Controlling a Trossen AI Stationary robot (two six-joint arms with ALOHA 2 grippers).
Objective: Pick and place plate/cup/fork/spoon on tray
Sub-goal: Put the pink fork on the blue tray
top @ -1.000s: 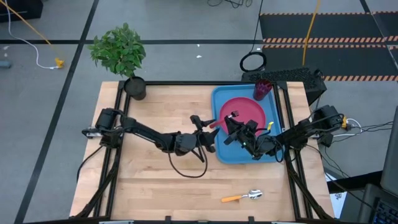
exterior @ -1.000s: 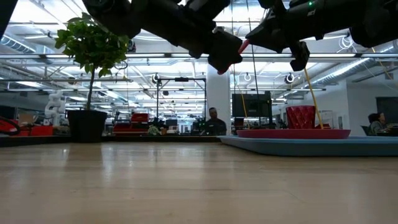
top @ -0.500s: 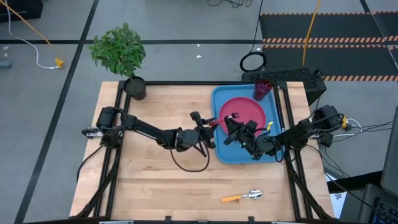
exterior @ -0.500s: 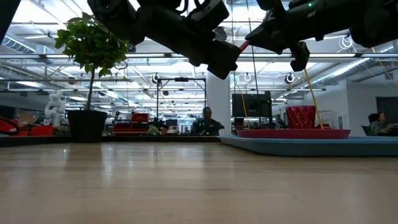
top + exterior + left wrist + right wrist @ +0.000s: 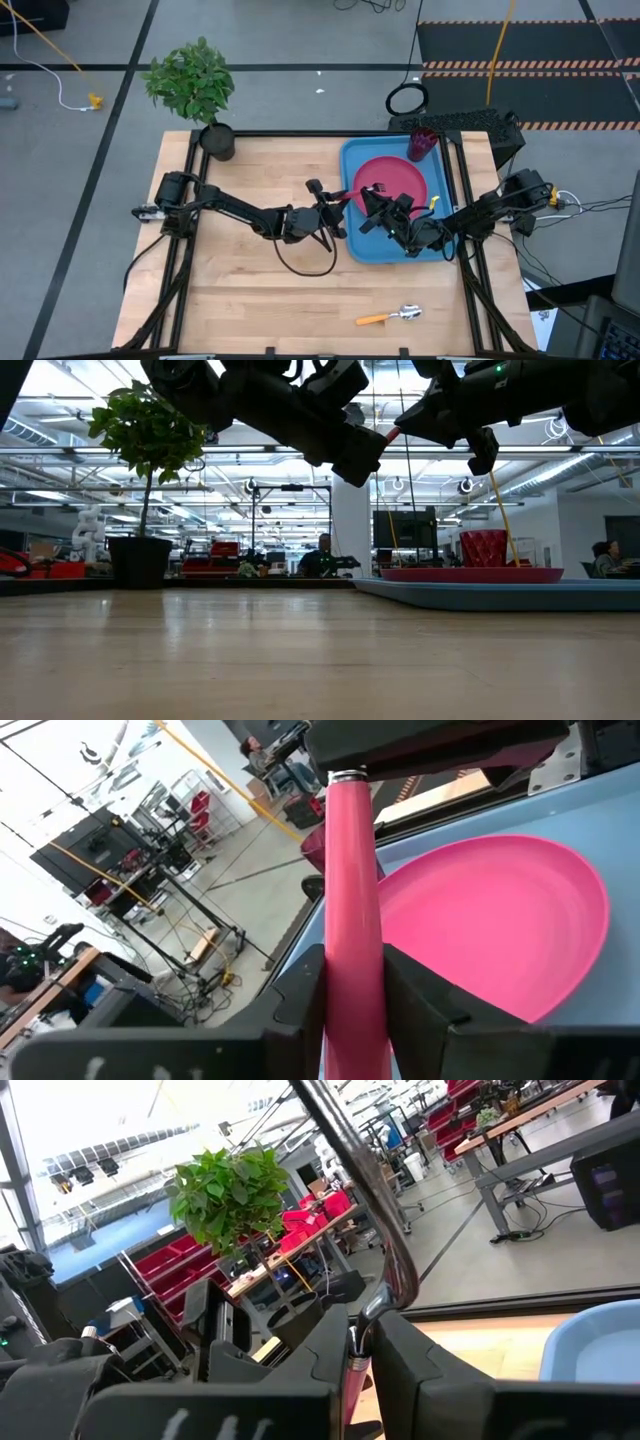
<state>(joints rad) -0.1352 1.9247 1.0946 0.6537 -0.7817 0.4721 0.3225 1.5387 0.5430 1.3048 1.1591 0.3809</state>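
We see a potted plant (image 5: 193, 92) at the worktop's (image 5: 240, 290) far left corner and a spoon (image 5: 392, 316) alone near its front edge. Plate (image 5: 395, 180) lies in tray (image 5: 352, 240), cup (image 5: 421, 143) at its far corner. Fork (image 5: 352, 910), pink handle level, spans both: left pincer (image 5: 330, 208) closing around the handle, right pincer (image 5: 376, 208) clamped on it.

A pink fork handle (image 5: 352, 920) runs between the left gripper (image 5: 352, 1005) fingers (image 5: 425, 995), which close against it on both sides. The pink plate (image 5: 500, 920) lies at three o'clock of the handle on the blue tray (image 5: 600, 810), and the dark red cup (image 5: 314, 845) sits at eleven o'clock, just behind the handle.
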